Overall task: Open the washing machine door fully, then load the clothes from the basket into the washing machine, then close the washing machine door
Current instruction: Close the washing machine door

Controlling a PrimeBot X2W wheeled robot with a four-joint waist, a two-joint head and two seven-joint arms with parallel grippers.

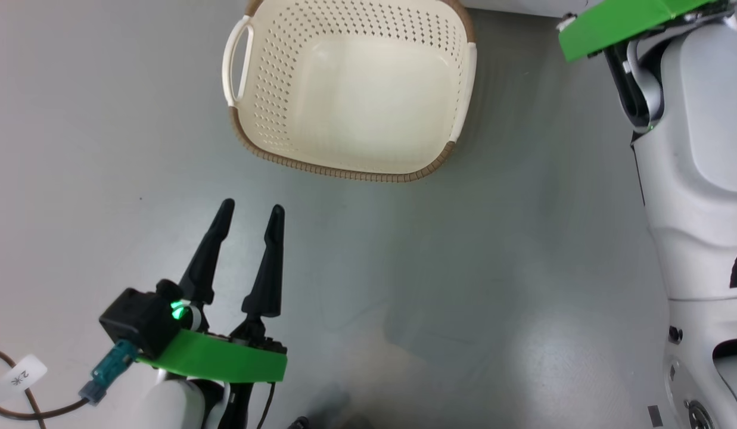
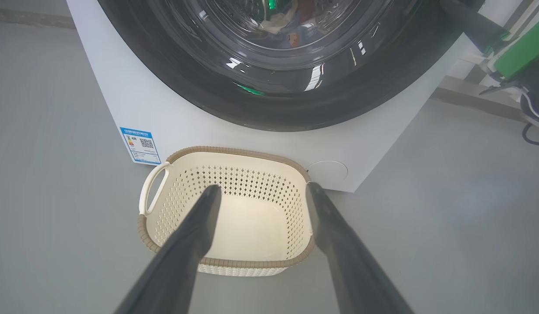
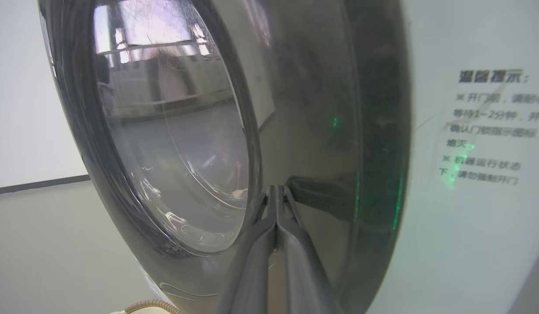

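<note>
Washing machine door (image 2: 278,87) is where we judge the work to stand: the last step, shutting it.

In the left wrist view the glossy black door sits on the white washing machine (image 2: 164,117), just behind and above the basket (image 2: 234,150). It looks laid against the machine's front, though we cannot tell whether it is latched. The basket stands on the floor (image 2: 448,209) with nothing in it. Pale and reddish shapes (image 2: 280,22) behind the door's glass may be the clothes or mere reflections. The left gripper (image 2: 264,187) hovers on the near side of the basket, its jaws spread wide and holding nothing.

In the right wrist view the right gripper (image 3: 276,188) is up at the door, well above the basket, whose rim peeps in at the bottom edge. Its jaws are pressed together, and their tips lie on the door's black ring just beside the bulging glass, seemingly touching it.

In the head view the basket lies bare. The left gripper is near it but apart from it, jaws spread. The pale right forearm (image 1: 696,167) reaches past the basket's right side.

We judge that the next move calls for a steady push from the closed right jaws, straight into the ring rather than the glass, until the latch catches. The left arm should be kept off the basket.
</note>
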